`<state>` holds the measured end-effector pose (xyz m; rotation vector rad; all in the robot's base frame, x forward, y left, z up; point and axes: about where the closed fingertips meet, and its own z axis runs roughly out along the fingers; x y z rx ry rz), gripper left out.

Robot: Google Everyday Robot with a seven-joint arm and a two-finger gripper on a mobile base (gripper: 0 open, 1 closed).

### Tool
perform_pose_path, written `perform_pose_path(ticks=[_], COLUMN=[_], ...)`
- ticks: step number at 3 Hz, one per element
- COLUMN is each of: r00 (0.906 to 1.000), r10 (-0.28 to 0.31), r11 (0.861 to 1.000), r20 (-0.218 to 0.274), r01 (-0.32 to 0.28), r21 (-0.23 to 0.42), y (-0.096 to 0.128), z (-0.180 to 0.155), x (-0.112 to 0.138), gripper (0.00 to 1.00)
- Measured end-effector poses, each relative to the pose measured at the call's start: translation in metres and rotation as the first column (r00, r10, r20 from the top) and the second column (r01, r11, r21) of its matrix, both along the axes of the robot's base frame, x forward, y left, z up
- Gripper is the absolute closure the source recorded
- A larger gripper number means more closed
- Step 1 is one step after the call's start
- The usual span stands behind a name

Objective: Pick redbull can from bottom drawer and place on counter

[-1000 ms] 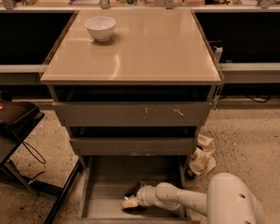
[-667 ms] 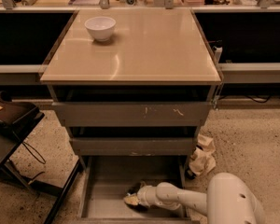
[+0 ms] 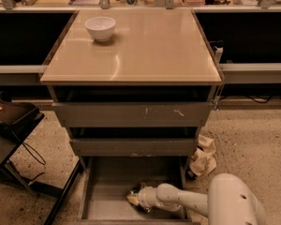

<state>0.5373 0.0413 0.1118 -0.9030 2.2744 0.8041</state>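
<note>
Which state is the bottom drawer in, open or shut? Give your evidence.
Open. The bottom drawer is pulled out in front of the cabinet with its grey floor exposed, and the gripper sits inside it.

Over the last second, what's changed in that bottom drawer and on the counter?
Very little. The gripper, down in the bottom drawer at the redbull can, has stayed in place while closing its fingers. Whether it holds the can I cannot tell. The white bowl on the counter has not moved.

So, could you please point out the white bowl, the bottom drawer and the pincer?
white bowl [image 3: 100, 32], camera view, outer wall.
bottom drawer [image 3: 108, 185], camera view, bare floor.
pincer [image 3: 133, 199], camera view, tip, inside the drawer.
</note>
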Motion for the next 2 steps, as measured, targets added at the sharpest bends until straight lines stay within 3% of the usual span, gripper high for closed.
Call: perform_pose_path(ticks=[1, 2], r00=[1.0, 1.0], r10=[0.0, 0.0], r11=[1.0, 1.0], r20=[0.0, 0.0], r01=[0.0, 0.0], r21=[0.0, 0.0], y=[0.0, -0.0008], z=[0.0066, 0.0102], x=[0.0008, 0.0009], gripper=[1.0, 1.0])
